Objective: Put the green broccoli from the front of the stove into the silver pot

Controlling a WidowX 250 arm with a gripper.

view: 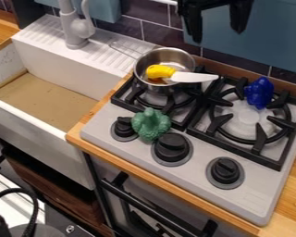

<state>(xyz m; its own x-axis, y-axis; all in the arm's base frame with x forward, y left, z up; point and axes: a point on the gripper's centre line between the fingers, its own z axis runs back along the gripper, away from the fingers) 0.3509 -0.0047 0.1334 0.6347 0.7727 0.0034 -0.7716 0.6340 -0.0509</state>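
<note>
- The gripper (217, 31) hung at the top edge of the view, over the back of the stove (190, 164). Its jaws stood wide apart with nothing between them, so this looked like a free moment, with no grasp made.
- The pot (151, 88) stood upright on the left-hand grate (190, 121), its wire handle (122, 47) pointing towards the sink (95, 71).
- The knife (192, 77) had its yellow handle in the pot, while the white blade stuck out over the rim, towards the right-hand grate (258, 144).
- The blue toy (259, 92) sat at the back of the right-hand grate, well apart from the pot.
- The green toy (151, 124) rested on the stove in front of the pot, between two knobs and very close to both.
- As judged from there, any grasp first called for lining up above one thing and coming down with the jaws spread.
- At the pot, that descent needed care around the blade; a knock could have tipped the knife or turned the pot.
- At the blue toy, the raised bars of the grate left little room for a low grip.
- At the green toy, the knobs crowded the sides, so a steep approach seemed safest.
</note>
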